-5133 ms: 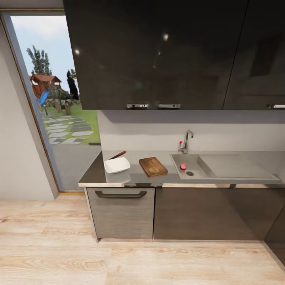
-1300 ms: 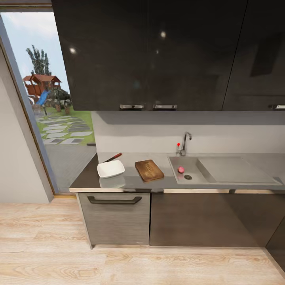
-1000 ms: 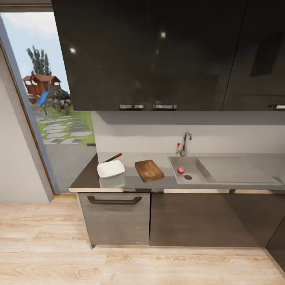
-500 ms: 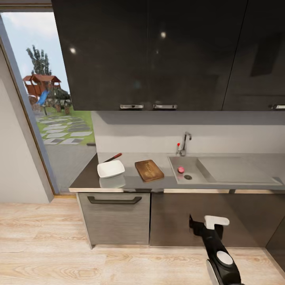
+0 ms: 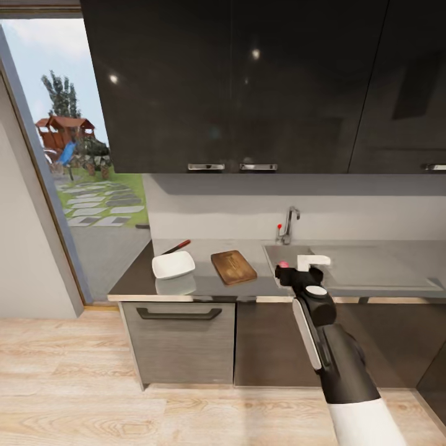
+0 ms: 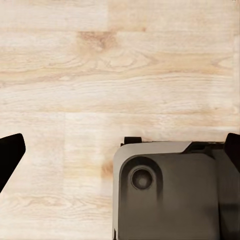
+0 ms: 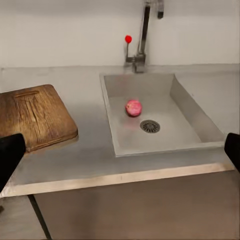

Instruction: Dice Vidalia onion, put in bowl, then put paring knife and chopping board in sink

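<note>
The Vidalia onion (image 7: 133,107), a small pinkish-red bulb, lies in the sink (image 7: 165,132) beside the round drain (image 7: 150,126). In the head view the onion (image 5: 283,264) peeks out just behind my right gripper (image 5: 296,274), which hangs at the counter's front edge before the sink (image 5: 365,266). The right gripper is open, its fingertips (image 7: 10,152) far apart and empty. The chopping board (image 5: 233,266) lies left of the sink. The white bowl (image 5: 173,265) sits further left, the paring knife (image 5: 178,246) behind it. My left gripper (image 6: 120,155) is open over the floor.
A chrome faucet (image 5: 288,224) with a small red knob (image 7: 128,39) stands behind the basin. Dark wall cabinets (image 5: 248,87) hang above the countertop (image 5: 204,286). A glass door (image 5: 56,161) opens at the left. My own base (image 6: 170,195) shows over the wooden floor.
My right arm has risen from low in front of the cabinets to the counter's edge by the sink. Before that the camera drew slightly closer and to the right.
</note>
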